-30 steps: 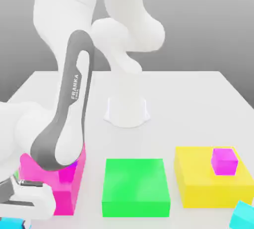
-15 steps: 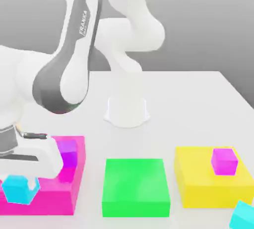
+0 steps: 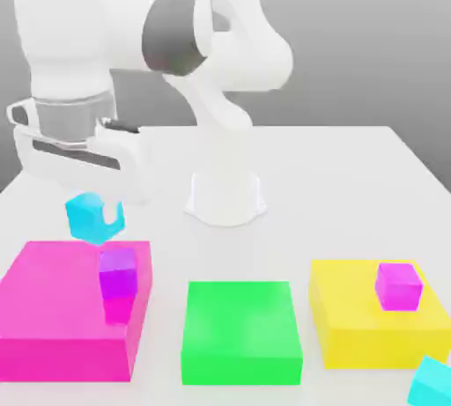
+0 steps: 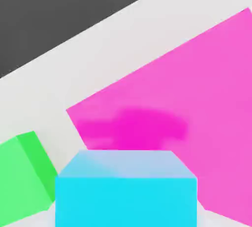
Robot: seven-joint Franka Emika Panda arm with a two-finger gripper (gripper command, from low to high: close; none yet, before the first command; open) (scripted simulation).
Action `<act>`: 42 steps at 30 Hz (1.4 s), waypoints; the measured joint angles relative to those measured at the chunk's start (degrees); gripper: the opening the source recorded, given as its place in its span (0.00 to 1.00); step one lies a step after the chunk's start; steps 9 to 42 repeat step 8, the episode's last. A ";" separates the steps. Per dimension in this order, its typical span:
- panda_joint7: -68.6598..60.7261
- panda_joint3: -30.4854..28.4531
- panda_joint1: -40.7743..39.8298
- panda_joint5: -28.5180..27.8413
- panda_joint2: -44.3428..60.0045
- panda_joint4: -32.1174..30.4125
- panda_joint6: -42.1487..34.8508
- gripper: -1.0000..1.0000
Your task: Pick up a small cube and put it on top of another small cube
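A small cyan cube (image 3: 92,217) hangs in the air, and my gripper (image 3: 93,209) is shut on it. It hovers above the far edge of the flat magenta block (image 3: 53,298), at the exterior view's left. The small violet-purple cube (image 3: 117,273) with a paler top rests on that block. It lies just below the held cube and slightly toward the exterior view's right. In the hand view the cyan cube (image 4: 125,191) sits close to the camera over the magenta block (image 4: 192,98).
A flat green block (image 3: 242,329) lies in the middle and a flat yellow block (image 3: 352,325) at the right, carrying a small magenta cube (image 3: 398,285). Another cyan cube (image 3: 432,382) sits at the front right corner. The arm's white base (image 3: 225,197) stands behind.
The gripper has risen from low at the front left with the cyan cube in it. It has moved back and right, to above the purple cube's side of the magenta block.
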 joint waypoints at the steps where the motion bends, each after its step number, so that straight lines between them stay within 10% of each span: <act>1: 0.68 -0.02 -0.12 0.25 0.78 -0.99 1.50 0.00; 5: 0.24 -0.79 0.40 1.78 7.64 -3.60 10.60 0.00; 6: 0.06 -0.94 0.52 2.05 8.77 -3.93 12.03 1.00; 42: 0.06 -0.94 0.52 2.05 8.77 -3.93 12.03 1.00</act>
